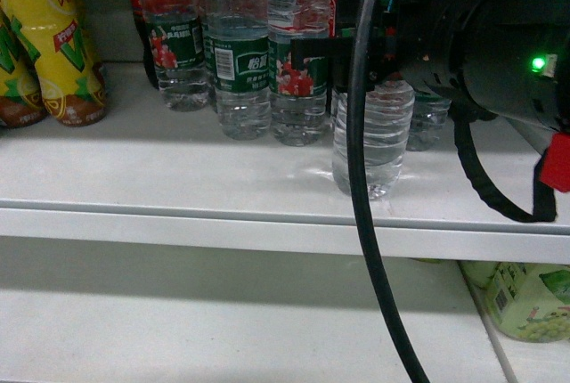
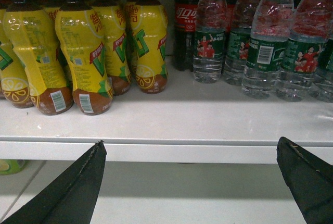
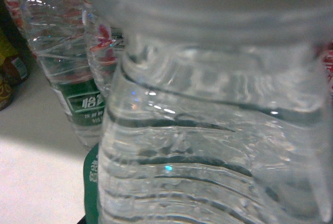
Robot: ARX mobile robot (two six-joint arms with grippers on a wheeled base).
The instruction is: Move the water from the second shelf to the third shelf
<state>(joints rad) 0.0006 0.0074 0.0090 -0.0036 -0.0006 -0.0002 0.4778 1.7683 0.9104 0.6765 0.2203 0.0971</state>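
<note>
1. Water bottle [image 1: 374,138]: clear ribbed plastic, upright near the front edge of the upper shelf [image 1: 178,178] in the head view, forward of the other water bottles. Its label band is covered by the right tool.
2. Right tool [image 1: 356,61]: black, reaching in from the right of the head view, clamped around the water bottle at label height. The right wrist view is filled by the bottle's ribbed shoulder [image 3: 208,130], very close.
3. Left tool [image 2: 190,182]: two black fingers [image 2: 78,187] spread wide apart at the bottom of the left wrist view, nothing between them, below the shelf's front lip.
4. Row of water bottles [image 1: 236,53]: green labels with figures in red, standing behind the gripped one.
5. Yellow drink bottles [image 2: 83,52]: grouped on the left of the same shelf.
6. Cola bottle [image 2: 184,26]: dark, red label, at the back between the yellow drinks and the water.
7. Black cable [image 1: 361,223]: hangs down across the head view in front of the gripped bottle.
8. Lower shelf [image 1: 223,321]: a pale green pack [image 1: 525,298] lies at its right end.
</note>
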